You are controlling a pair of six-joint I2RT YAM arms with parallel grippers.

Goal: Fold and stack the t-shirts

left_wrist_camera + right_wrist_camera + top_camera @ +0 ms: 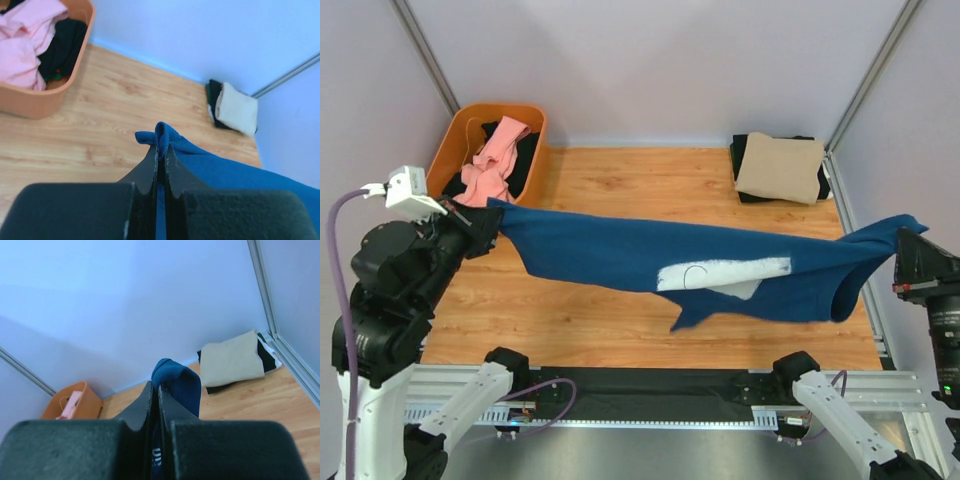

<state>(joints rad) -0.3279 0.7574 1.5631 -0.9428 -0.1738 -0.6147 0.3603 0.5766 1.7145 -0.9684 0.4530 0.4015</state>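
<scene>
The navy blue t-shirt [660, 255] with its pale print [720, 273] hangs stretched in the air across the table, held at both ends. My left gripper [492, 216] is shut on its left end; the cloth bunches between the fingertips in the left wrist view [162, 142]. My right gripper [903, 238] is shut on its right end, the ribbed edge poking out above the fingers in the right wrist view [172, 375]. A folded tan t-shirt [780, 166] lies on a black t-shirt [745, 165] at the back right. A pink t-shirt [492, 162] and a black one [527, 160] lie in the basket.
The orange plastic basket [455, 145] stands at the back left corner. Pale walls with metal frame posts [870, 75] close in the wooden table [620, 180] on three sides. The arm bases sit on a rail [640, 395] along the near edge.
</scene>
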